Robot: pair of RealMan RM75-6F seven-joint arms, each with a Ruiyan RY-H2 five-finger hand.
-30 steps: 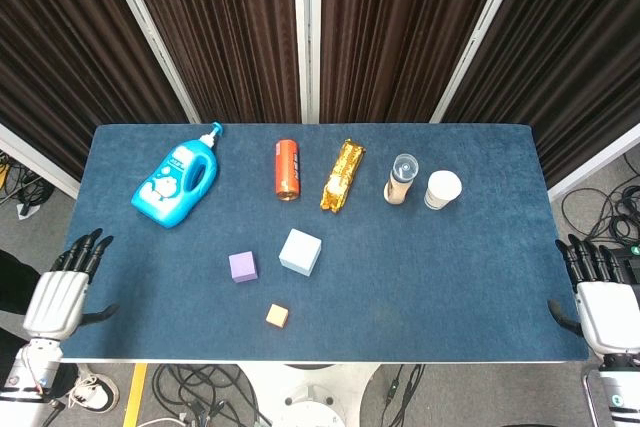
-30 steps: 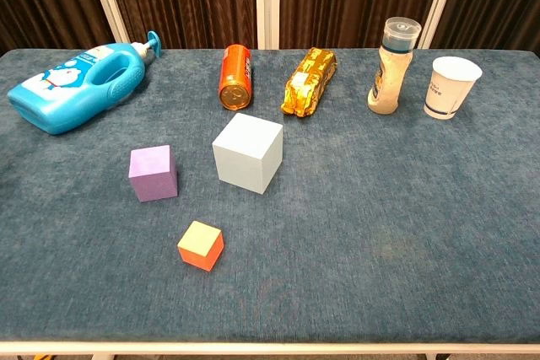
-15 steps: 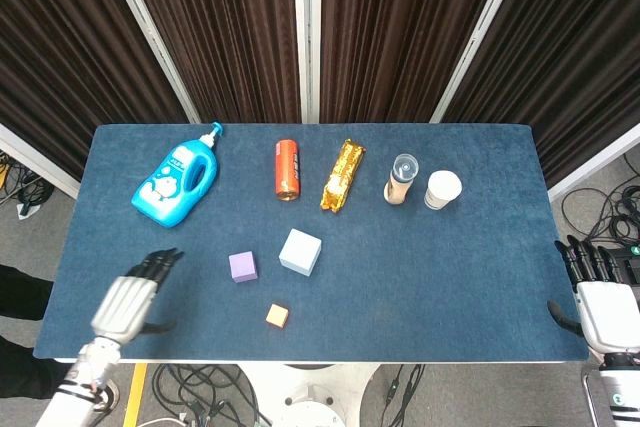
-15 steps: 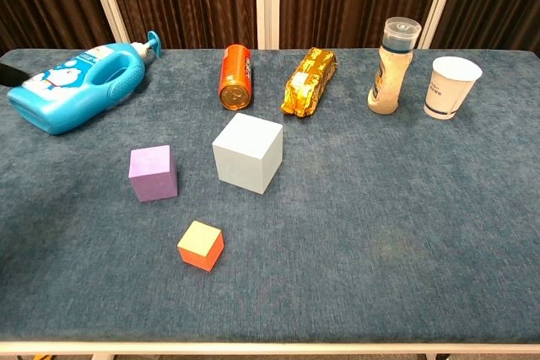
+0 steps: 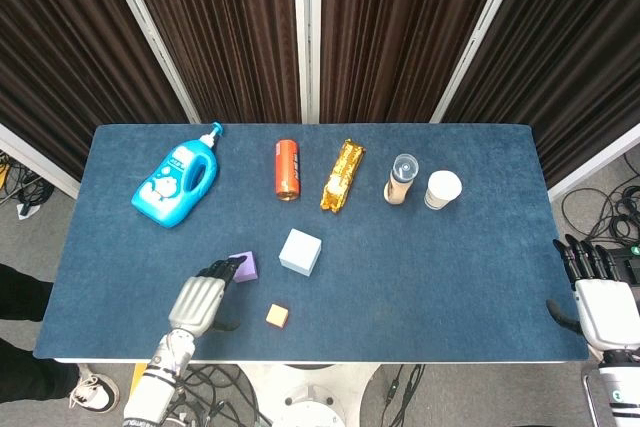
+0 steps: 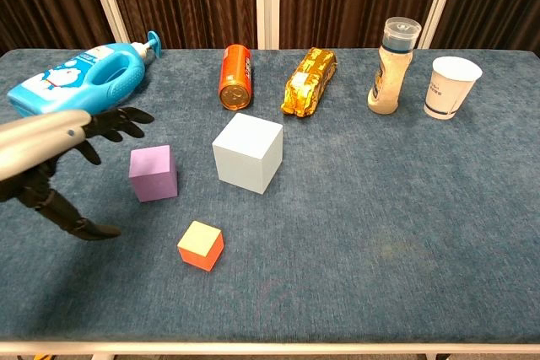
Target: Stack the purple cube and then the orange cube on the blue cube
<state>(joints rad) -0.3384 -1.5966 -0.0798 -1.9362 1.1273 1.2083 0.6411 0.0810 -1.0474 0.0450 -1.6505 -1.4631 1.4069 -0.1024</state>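
The purple cube (image 5: pixel 245 265) (image 6: pixel 153 173) sits left of the larger pale blue cube (image 5: pixel 300 251) (image 6: pixel 247 153). In front of both lies the small orange cube (image 5: pixel 277 316) (image 6: pixel 201 245). My left hand (image 5: pixel 203 298) (image 6: pixel 63 138) hovers just left of the purple cube, fingers spread and holding nothing; its fingertips reach over the cube's left edge in the head view. Off the table's right edge my right hand (image 5: pixel 600 297) rests, fingers apart and empty, seen only in the head view.
Along the back of the blue table (image 5: pixel 450 257) stand a blue detergent bottle (image 5: pixel 176 184), an orange can (image 5: pixel 288 169) lying down, a gold snack pack (image 5: pixel 342 175), a clear-capped bottle (image 5: pixel 400 179) and a paper cup (image 5: pixel 442 190).
My left hand has swung in from the table's left edge to beside the purple cube. The cubes and my right hand have not moved.
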